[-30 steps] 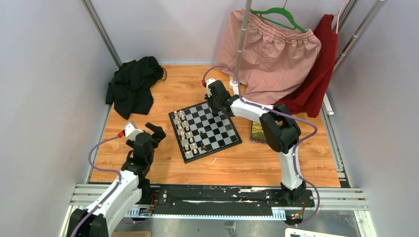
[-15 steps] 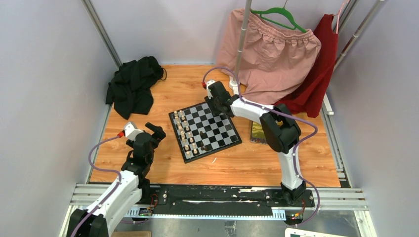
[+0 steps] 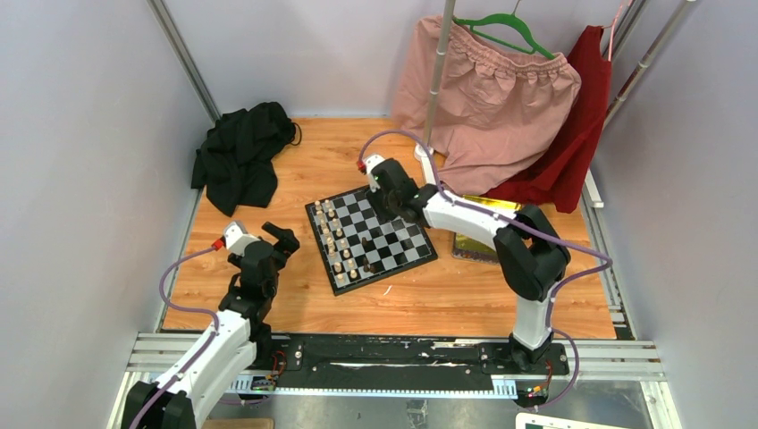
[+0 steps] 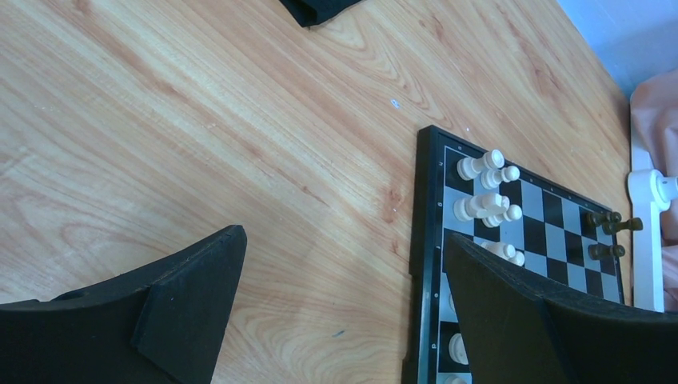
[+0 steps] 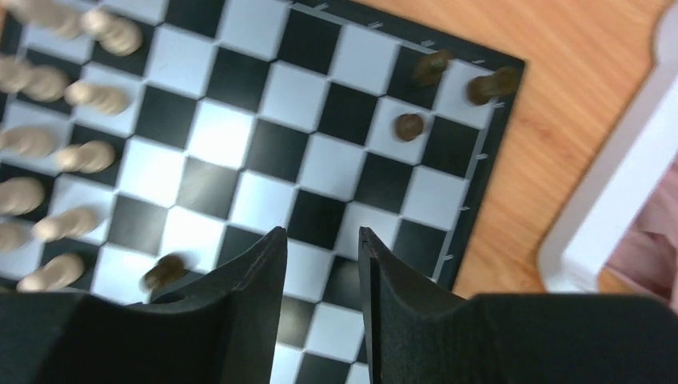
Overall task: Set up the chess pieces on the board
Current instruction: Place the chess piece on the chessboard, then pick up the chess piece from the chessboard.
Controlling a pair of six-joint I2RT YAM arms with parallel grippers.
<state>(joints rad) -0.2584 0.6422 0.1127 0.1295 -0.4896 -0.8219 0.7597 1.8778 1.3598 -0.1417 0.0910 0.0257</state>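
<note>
right gripper (image 5: pixel 322 248), jaws slightly apart and empty, hangs over the board (image 5: pixel 322 164); a sideways swing could topple dark pieces (image 5: pixel 409 126) near its corner.

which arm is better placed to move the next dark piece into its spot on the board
Right. The right fingers hang open over the board, close to three dark pieces by one corner. The left fingers sit open over bare table, off the board's edge.
</note>
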